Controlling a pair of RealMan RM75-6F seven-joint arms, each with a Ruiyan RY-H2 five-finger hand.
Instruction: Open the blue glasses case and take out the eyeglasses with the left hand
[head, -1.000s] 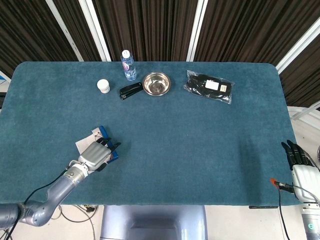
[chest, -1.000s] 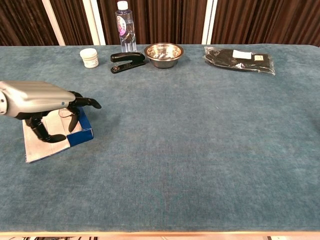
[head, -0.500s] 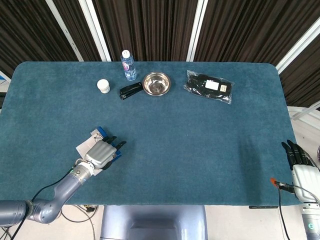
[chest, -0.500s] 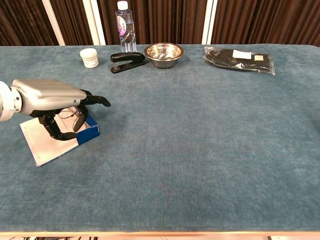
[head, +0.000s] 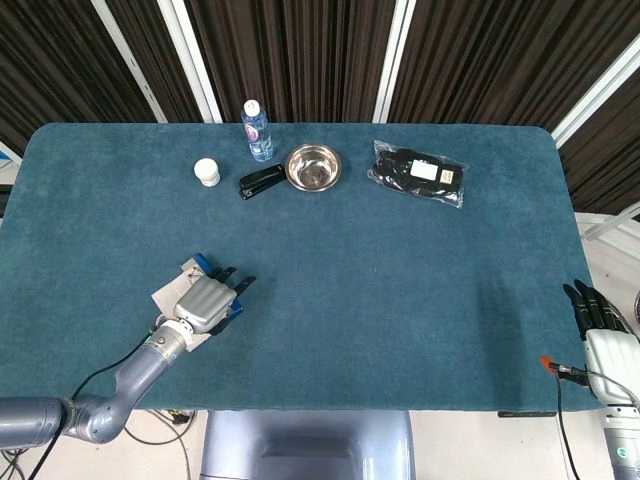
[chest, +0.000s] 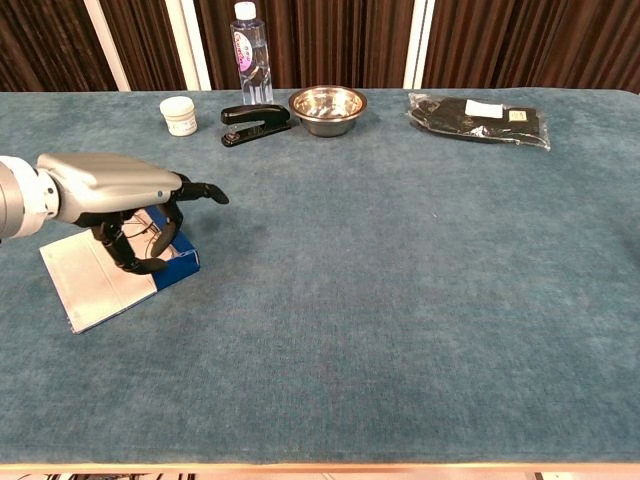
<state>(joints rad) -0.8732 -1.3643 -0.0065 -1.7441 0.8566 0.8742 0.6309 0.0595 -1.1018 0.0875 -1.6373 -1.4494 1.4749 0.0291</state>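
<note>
Head view: small blue folding glasses case (head: 203, 266), near-left table edge, lid open, under silver left hand (head: 207, 302). Right hand (head: 598, 338) idle off-table, fingers straight.

Chest view: thin wire eyeglasses (chest: 138, 229) inside; fingers curl over them, grasp indeterminate. Likely light, fragile; lift by the bridge.

The blue glasses case (chest: 172, 262) lies open, pale lid flat, directly beneath curled fingers (chest: 150, 243); thin-framed eyeglasses (chest: 143, 230) sit among them.

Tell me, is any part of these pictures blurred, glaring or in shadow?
Head view: sharp, evenly lit; the steel bowl shows a small glint. Chest view: the left hand looms large at the frame's edge, shading the blue glasses case beneath; the far items stay clear.
</note>
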